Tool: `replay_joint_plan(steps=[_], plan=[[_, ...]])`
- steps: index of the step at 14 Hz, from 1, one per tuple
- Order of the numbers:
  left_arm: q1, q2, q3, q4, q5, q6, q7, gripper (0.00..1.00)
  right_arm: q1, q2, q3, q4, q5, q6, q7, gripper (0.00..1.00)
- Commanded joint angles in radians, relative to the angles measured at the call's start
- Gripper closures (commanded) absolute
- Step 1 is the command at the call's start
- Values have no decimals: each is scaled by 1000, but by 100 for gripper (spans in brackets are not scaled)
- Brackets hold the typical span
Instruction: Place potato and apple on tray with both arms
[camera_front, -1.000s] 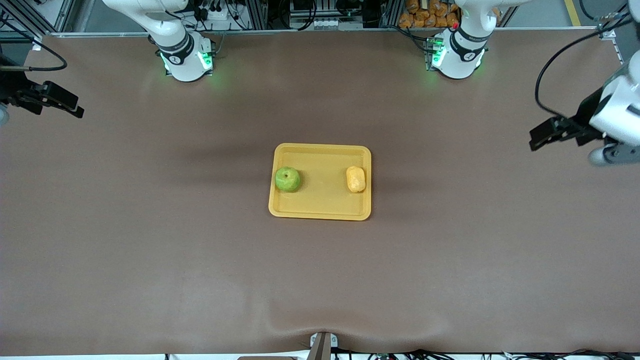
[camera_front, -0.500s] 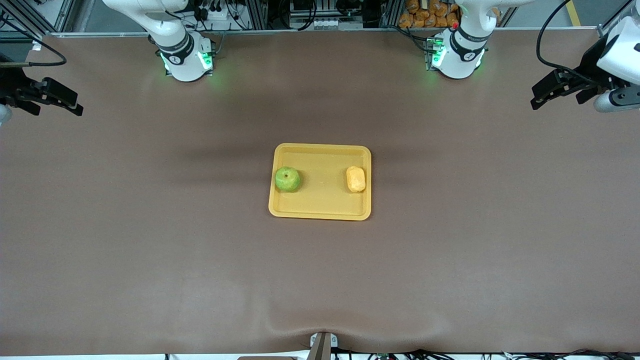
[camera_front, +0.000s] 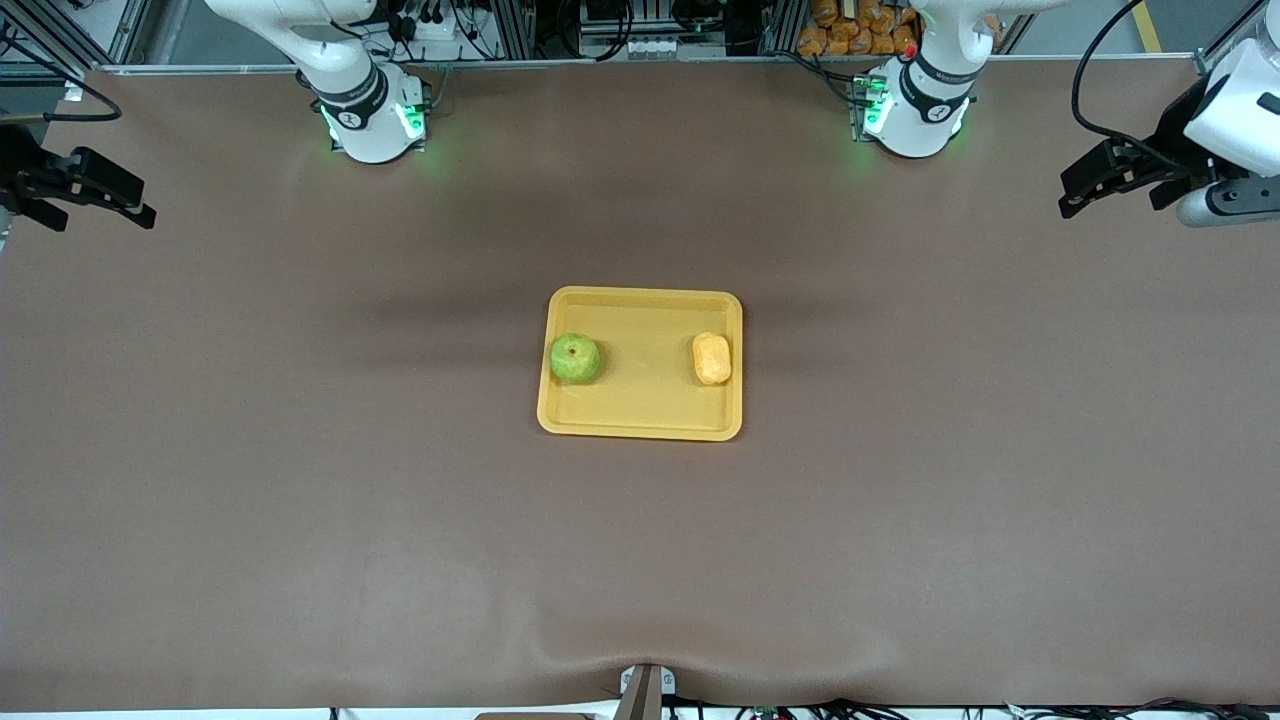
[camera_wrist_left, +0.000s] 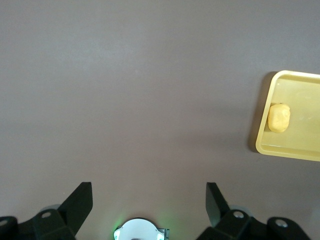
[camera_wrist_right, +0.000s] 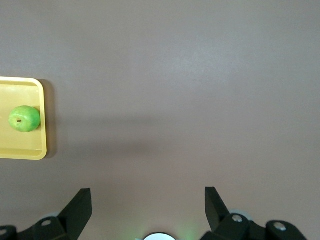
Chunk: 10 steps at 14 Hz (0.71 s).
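Two grippers, both up in the air at the ends of the table, both empty. Left gripper (camera_front: 1078, 188) hangs over bare table at the left arm's end, fingers (camera_wrist_left: 80, 204) spread wide with nothing between them. Right gripper (camera_front: 128, 200) hangs over bare table at the right arm's end, fingers (camera_wrist_right: 80, 205) also spread wide, nothing held. Both arms wait, well apart from the load.

Tray (camera_front: 640, 310) sits mid-table, between the two grippers and well away from each. Potato (camera_front: 711, 358) lies on the tray at the end toward the left gripper, just beside the rim. Apple (camera_front: 575, 358) sits on the tray at the end toward the right gripper, stem dimple up, touching or nearly touching that rim. Potato and apple are apart, bare tray floor between them.

Left wrist view shows the potato end of the tray (camera_wrist_left: 265, 145); right wrist view shows the apple (camera_wrist_right: 24, 118) end.
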Motion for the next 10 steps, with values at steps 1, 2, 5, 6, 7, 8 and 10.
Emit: replay_joint_plan(steps=[1, 2, 5, 6, 7, 8, 10], plan=[[2, 20, 11, 47, -16, -29, 27, 0, -3, -1, 1, 15, -10, -16, -8, 0], [5, 23, 11, 50, -13, -29, 28, 0, 2, 2, 3, 15, -9, -14, -8, 0], [5, 34, 11, 63, -4, -30, 28, 0, 4, 3, 7, 15, -9, -13, -8, 0], [10, 34, 11, 63, -4, -30, 28, 0, 2, 3, 6, 16, -9, -13, -10, 0], [11, 34, 11, 64, -4, -33, 27, 0, 1, 3, 6, 16, -9, -13, -10, 0], [11, 34, 11, 64, -4, -38, 27, 0, 1, 3, 6, 18, -9, -13, -10, 0], [11, 39, 11, 64, -2, -41, 27, 0, -1, 3, 4, 19, -9, -13, -11, 0]])
